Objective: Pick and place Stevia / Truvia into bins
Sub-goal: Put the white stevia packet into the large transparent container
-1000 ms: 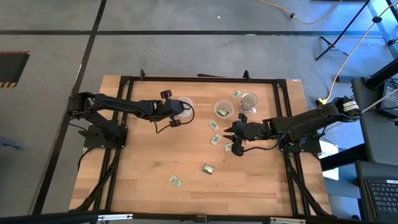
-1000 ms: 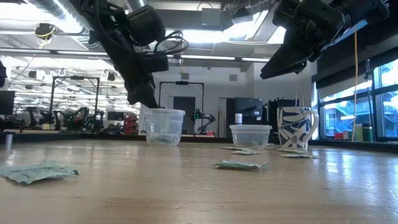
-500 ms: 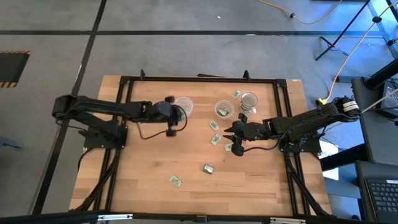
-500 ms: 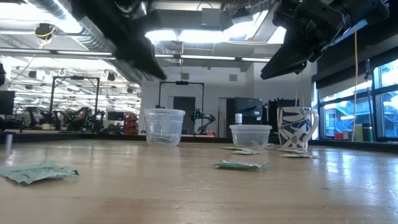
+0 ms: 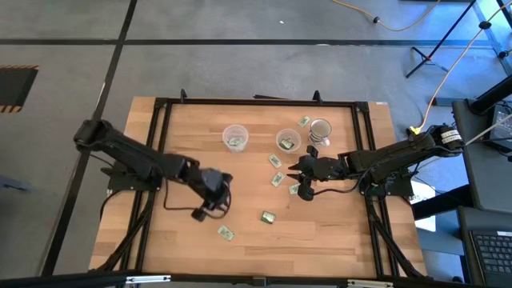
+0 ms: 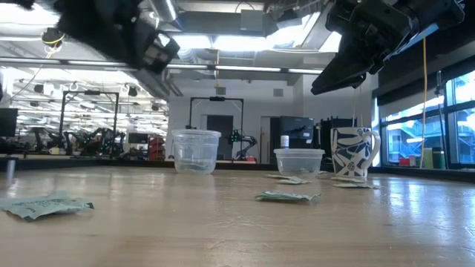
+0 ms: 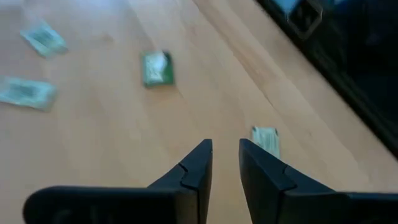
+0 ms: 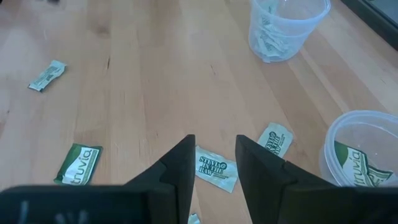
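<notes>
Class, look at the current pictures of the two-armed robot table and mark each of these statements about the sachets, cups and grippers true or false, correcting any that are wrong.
1. The left cup holds at least one sachet. True.
2. The left gripper is above that cup. False: it is over bare wood nearer the table's front, close to a loose sachet.
3. The right gripper has a sachet lying on the table between its open fingers. True.
4. The mug lies tipped on its side. False: it stands upright beside the right cup.
5. Every sachet is already in a cup. False: several lie loose on the table.
</notes>
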### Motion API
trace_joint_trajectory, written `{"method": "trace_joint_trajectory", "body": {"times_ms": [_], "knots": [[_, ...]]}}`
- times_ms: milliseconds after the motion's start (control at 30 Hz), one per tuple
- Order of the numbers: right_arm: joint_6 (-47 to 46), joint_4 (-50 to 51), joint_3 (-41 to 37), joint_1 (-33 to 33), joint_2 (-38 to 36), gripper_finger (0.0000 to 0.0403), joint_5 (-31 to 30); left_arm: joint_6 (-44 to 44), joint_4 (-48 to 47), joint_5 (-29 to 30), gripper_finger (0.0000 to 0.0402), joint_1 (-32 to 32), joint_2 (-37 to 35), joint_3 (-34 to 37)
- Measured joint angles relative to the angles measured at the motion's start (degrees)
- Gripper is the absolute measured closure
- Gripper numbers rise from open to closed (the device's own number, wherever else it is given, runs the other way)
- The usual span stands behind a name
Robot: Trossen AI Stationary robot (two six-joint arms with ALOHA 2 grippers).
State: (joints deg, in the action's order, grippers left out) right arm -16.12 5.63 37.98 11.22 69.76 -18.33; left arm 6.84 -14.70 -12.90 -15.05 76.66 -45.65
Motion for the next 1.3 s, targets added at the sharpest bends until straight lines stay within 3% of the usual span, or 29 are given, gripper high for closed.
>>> {"method": "trace_joint_trajectory", "body": {"times_ms": [200, 467, 1300], "knots": [[0.0, 0.0, 0.0, 0.0, 0.0, 0.0285, 0.0, -2.0, 0.7, 4.4, 0.0322, -5.1, 7.5, 0.0], [-0.1, -0.1, 0.0, 0.0, 0.0, 0.0285, 0.0, -7.2, 4.2, 4.3, 0.0322, -8.2, 15.6, 0.0], [-0.2, -0.2, 0.0, 0.0, 0.0, 0.0285, 0.0, -9.1, 8.1, 1.3, 0.0330, -8.9, 23.2, -0.2]]}}
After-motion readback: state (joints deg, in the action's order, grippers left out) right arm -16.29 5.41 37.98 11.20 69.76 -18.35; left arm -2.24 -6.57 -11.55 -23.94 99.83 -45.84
